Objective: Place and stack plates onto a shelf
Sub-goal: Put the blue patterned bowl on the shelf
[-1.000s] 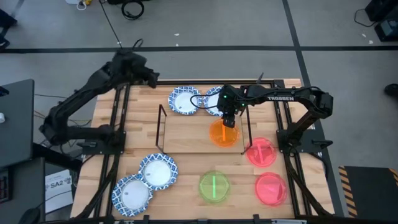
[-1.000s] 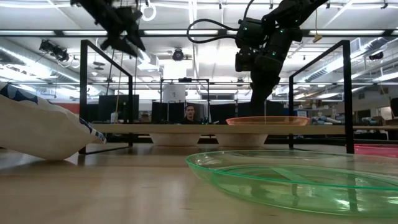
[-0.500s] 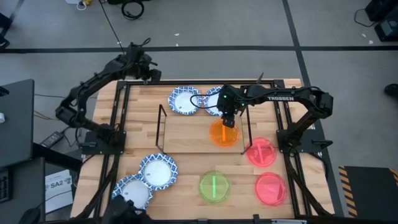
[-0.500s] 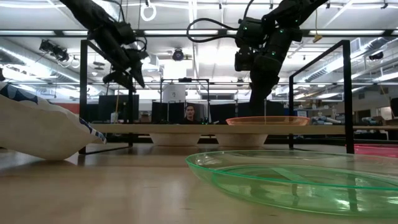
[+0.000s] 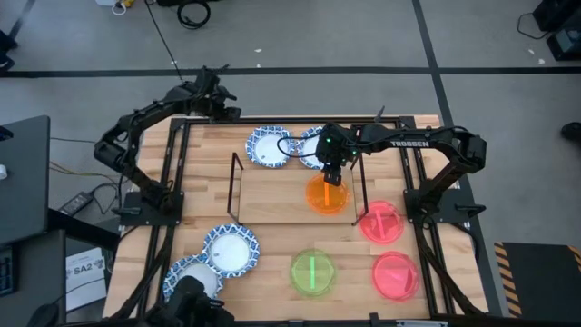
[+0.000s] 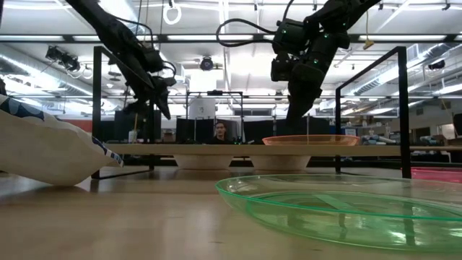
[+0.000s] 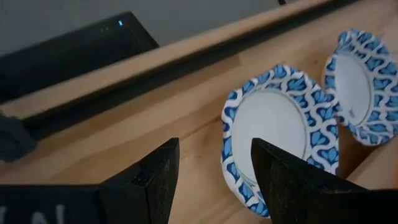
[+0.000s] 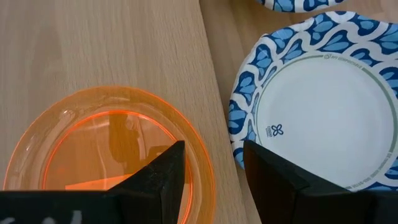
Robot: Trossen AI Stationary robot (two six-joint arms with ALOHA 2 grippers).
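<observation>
An orange plate (image 5: 327, 195) lies flat on the right end of the shelf (image 5: 277, 195), a light board with black wire frames at both ends. My right gripper (image 5: 332, 177) hangs over the plate's far rim, open. In the right wrist view one finger stands over the plate's inside (image 8: 93, 137) and the other outside its rim. I cannot tell whether either finger touches the plate. My left gripper (image 5: 229, 107) is open above the table's far left edge. It points down toward two blue-rimmed white plates (image 7: 280, 137) that lie behind the shelf.
Two more blue-rimmed plates (image 5: 230, 250) lie at the near left. One of them overlaps the other. A green plate (image 5: 311, 272) lies near the middle front, and two red plates (image 5: 379, 221) lie at the right. The shelf's left and middle parts are bare wood.
My left gripper has swung from beyond the far left corner toward the table's right, nearer the far blue-rimmed plates. It has come down and rolled a little, and it has stayed open. My right gripper and the orange plate have kept still.
</observation>
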